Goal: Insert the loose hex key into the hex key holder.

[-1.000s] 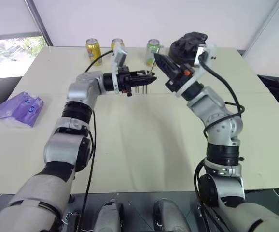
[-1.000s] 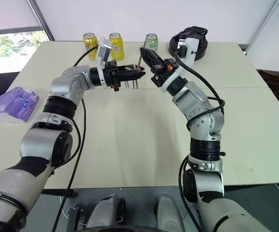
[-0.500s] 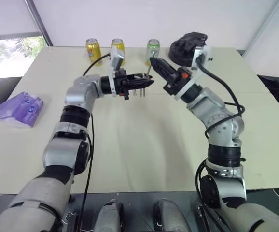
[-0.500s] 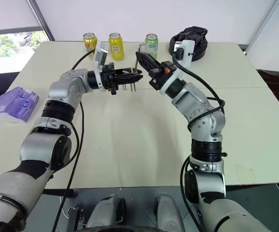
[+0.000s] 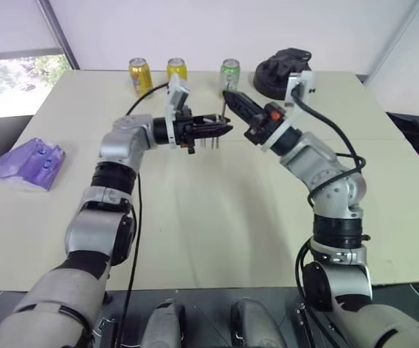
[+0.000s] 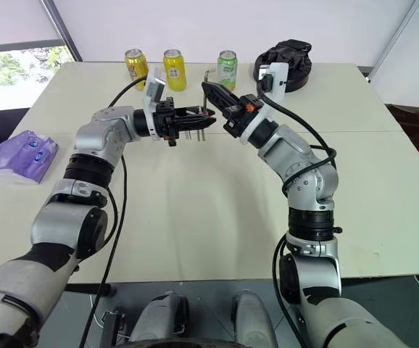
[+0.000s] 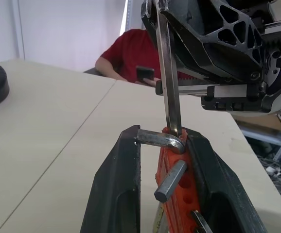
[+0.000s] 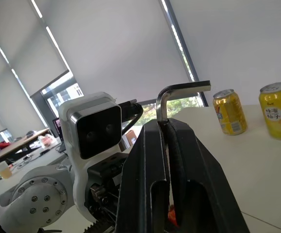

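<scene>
My left gripper (image 7: 162,133) is shut on the hex key holder (image 7: 172,194), an orange-red block with several metal keys sticking out. It holds the block above the far middle of the table (image 5: 217,210). The right gripper (image 8: 167,124) is shut on the loose hex key (image 8: 179,92), a silvery L-shaped rod whose short arm sticks out past the fingertips. In the left wrist view its long shaft (image 7: 168,87) reaches the top end of the holder, beside the bend of a seated key. I cannot tell whether its tip is inside a hole. The right gripper's tips are a little above the left's.
Three drink cans (image 5: 140,76) (image 5: 176,69) (image 5: 230,74) stand along the table's far edge, with a black object (image 5: 282,69) to their right. A purple bag (image 5: 30,163) lies at the left edge. A person in a red shirt (image 7: 131,53) sits beyond the table.
The right gripper has tipped slightly with the key. Both hands stay close together above the table, and both grips are unchanged.
</scene>
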You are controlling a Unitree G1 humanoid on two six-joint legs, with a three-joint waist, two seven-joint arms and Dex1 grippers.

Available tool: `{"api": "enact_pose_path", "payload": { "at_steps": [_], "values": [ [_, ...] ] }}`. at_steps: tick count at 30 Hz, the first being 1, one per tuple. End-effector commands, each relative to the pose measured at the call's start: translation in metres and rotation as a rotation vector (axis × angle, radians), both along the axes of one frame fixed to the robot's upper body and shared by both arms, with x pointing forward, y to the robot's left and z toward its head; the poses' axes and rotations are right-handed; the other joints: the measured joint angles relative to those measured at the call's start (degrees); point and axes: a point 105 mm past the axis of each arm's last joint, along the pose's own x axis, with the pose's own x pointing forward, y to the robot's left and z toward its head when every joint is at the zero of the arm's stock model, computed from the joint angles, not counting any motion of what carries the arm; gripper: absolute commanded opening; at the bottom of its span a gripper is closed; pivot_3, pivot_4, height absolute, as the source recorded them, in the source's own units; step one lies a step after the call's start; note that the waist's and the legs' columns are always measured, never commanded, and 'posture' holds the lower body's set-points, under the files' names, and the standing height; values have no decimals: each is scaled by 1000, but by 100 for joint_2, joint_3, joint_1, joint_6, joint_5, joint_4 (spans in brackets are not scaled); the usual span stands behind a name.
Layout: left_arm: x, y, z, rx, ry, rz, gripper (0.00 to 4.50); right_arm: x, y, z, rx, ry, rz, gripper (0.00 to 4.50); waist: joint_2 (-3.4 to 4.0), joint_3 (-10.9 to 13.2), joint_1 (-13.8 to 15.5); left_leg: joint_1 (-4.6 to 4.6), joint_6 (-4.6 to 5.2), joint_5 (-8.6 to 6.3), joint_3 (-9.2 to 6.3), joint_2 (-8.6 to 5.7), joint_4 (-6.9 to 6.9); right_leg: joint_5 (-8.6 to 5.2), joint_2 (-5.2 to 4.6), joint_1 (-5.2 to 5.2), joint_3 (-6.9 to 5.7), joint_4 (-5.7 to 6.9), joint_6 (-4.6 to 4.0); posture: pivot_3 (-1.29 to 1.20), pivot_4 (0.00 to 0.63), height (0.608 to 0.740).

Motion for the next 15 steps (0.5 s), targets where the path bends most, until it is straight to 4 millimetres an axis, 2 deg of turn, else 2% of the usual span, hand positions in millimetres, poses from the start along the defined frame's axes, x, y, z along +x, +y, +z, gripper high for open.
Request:
{"api": "enact_pose_path", "payload": {
  "at_steps": [1,9,15],
  "values": [
    [0,-1,33,-74,-83,16,571,-20,22,6,-17,-52,136,29,0,0,0,0,0,0,0,0,0,0,0,0,0,0,0,0,150,739],
    [0,-2,30,-60,-87,15,571,-38,32,11,-51,-98,228,29,0,0,1,0,0,0,0,0,0,0,0,0,0,0,0,0,150,739],
    [1,-1,30,-59,-89,20,571,-45,37,7,-75,-98,258,29,0,0,1,0,0,0,-1,0,0,0,0,0,0,0,0,0,150,739]
  ]
}}
